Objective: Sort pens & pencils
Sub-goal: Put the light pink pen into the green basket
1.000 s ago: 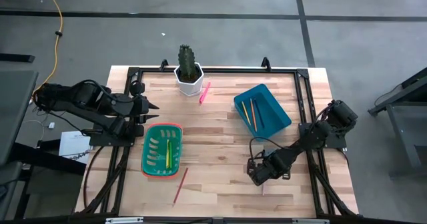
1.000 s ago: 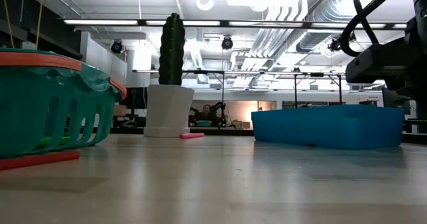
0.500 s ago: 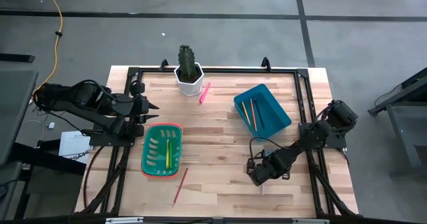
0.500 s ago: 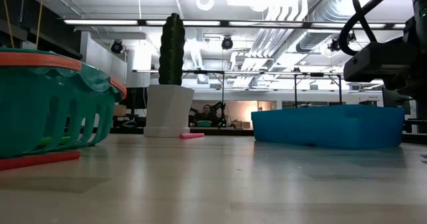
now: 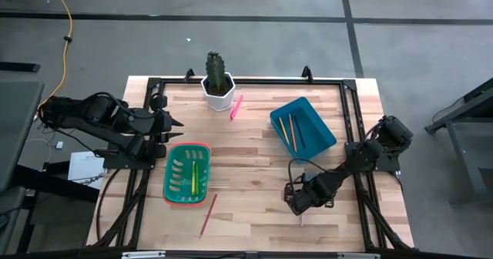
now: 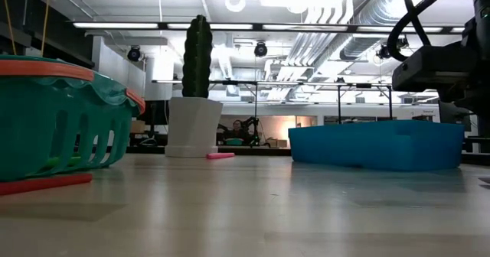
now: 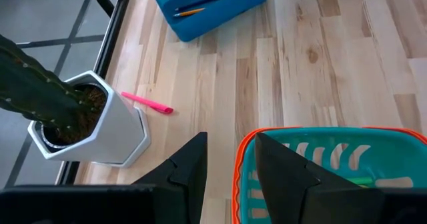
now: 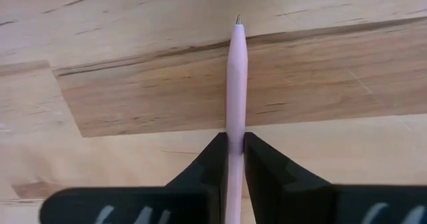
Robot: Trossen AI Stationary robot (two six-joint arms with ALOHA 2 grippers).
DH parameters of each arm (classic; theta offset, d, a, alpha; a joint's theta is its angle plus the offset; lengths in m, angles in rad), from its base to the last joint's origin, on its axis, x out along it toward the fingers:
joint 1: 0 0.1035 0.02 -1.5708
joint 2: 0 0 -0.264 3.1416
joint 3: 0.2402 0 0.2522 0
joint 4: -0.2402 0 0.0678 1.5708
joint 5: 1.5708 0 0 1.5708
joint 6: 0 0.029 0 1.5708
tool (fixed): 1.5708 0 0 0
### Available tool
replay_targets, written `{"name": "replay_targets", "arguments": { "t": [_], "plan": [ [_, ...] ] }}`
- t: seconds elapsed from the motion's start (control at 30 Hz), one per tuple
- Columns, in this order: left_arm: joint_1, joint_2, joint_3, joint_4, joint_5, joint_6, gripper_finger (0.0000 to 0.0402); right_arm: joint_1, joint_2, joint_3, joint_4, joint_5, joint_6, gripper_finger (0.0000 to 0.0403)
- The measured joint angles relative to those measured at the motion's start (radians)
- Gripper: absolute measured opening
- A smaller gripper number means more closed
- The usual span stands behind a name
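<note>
Pinching a pale pink pen [image 8: 235,104] between my right pincer [image 8: 231,159] fingers, I hold it low over the near right of the counter [image 5: 254,166]; my left pincer [image 7: 230,167] waits spread apart at the left edge, just beyond the green basket [image 5: 187,171] holding the green and yellow pens [image 5: 195,176]; two pencils [image 5: 286,129] lie in the blue bin [image 5: 303,125]; a hot pink pen [image 5: 236,106] rests beside the cactus pot [image 5: 218,89]; a red pencil [image 5: 208,214] lies near the basket.
</note>
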Motion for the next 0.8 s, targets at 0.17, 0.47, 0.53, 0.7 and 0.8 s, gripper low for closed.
{"name": "replay_targets", "arguments": {
  "t": [0.17,0.47,0.53,0.7,0.8],
  "plan": [
    [0.000,0.000,0.000,0.000,0.000,0.000,0.0113,-0.003,0.000,0.000,-0.001,-0.008,0.000,0.0042],
    [0.000,0.000,0.000,0.000,0.000,0.000,0.0113,-0.003,0.000,0.000,-0.001,-0.010,-0.002,0.0059],
    [0.000,0.000,0.000,0.000,0.000,0.000,0.0113,-0.003,0.000,0.000,-0.001,-0.013,-0.002,0.0059],
    [0.000,0.000,0.000,0.000,0.000,0.000,0.0113,-0.003,0.000,0.000,-0.001,-0.026,-0.001,0.0059],
    [0.000,0.000,0.000,0.000,0.000,0.000,0.0113,-0.004,0.000,0.000,-0.010,-0.047,0.000,0.0059]
  ]
}}
